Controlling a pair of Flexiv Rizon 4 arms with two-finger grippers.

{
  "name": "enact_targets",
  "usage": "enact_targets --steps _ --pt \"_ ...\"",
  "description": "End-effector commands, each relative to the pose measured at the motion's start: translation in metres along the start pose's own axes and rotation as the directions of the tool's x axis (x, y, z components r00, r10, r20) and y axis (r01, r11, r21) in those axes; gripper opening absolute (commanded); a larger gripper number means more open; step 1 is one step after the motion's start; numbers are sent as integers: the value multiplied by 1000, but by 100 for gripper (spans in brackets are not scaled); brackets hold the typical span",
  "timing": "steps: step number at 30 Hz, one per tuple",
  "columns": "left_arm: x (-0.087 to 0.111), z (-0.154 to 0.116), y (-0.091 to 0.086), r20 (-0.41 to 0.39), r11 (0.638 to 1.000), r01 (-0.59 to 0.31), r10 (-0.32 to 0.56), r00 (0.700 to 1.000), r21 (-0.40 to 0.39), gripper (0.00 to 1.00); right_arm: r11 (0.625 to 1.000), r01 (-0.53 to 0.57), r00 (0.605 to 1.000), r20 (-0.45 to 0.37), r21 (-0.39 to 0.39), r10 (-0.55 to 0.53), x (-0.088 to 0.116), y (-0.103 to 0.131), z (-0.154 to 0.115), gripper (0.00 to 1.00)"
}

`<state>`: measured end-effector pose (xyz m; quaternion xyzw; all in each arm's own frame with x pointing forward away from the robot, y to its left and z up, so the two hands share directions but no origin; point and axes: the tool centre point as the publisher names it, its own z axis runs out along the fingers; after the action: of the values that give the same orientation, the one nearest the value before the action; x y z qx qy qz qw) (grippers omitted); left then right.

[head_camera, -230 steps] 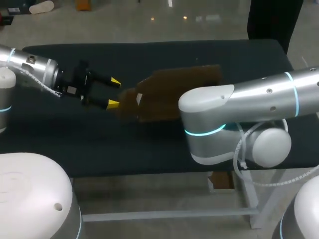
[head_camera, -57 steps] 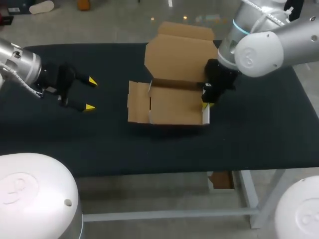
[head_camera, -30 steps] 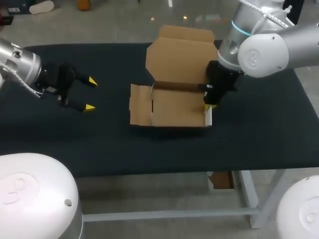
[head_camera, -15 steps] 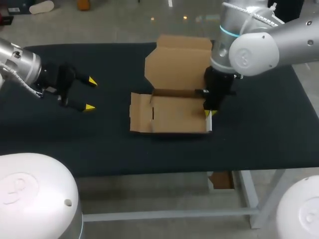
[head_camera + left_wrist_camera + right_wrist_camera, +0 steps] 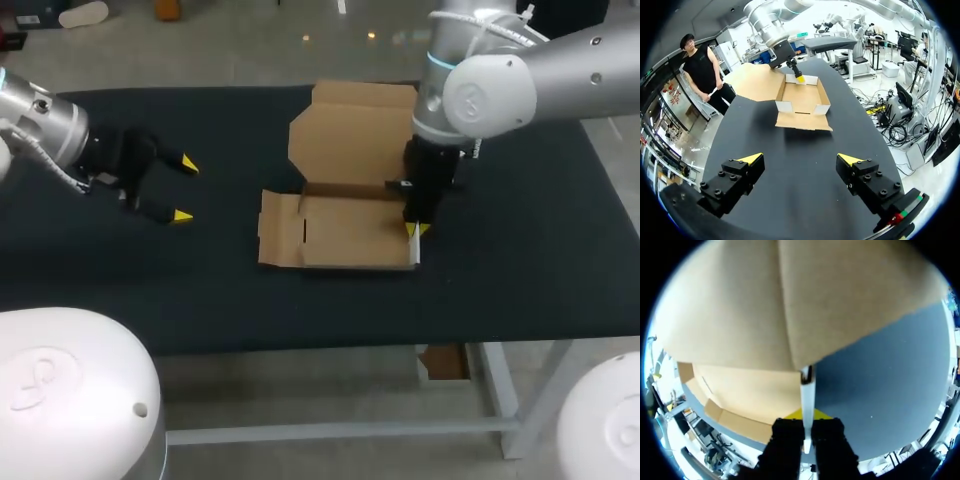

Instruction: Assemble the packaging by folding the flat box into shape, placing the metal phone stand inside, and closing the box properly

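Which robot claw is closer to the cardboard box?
Right. The right gripper pinches a side wall of the box; the left gripper sits open over the table, well off its opposite side.

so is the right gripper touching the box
Touching. The right wrist view shows a side wall of the box running edge-on between the two fingers of the right gripper, both pressed against it.

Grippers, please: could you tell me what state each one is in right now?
Left gripper: open, holding nothing.
Right gripper: shut on the side wall of the brown cardboard box.
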<state>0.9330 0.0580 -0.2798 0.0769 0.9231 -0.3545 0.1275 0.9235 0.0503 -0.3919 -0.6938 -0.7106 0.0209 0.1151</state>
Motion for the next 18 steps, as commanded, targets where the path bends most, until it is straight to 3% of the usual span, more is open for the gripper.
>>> enact_targets --steps 1,18 --pt "-11 -1 -10 -35 999 0 -1 999 -32 100 998 -2 1000 4 62 2 1 6 2 0" --pt "-15 3 -12 -72 999 -8 5 997 -44 100 981 23 1000 15 190 -26 3 12 12 0"
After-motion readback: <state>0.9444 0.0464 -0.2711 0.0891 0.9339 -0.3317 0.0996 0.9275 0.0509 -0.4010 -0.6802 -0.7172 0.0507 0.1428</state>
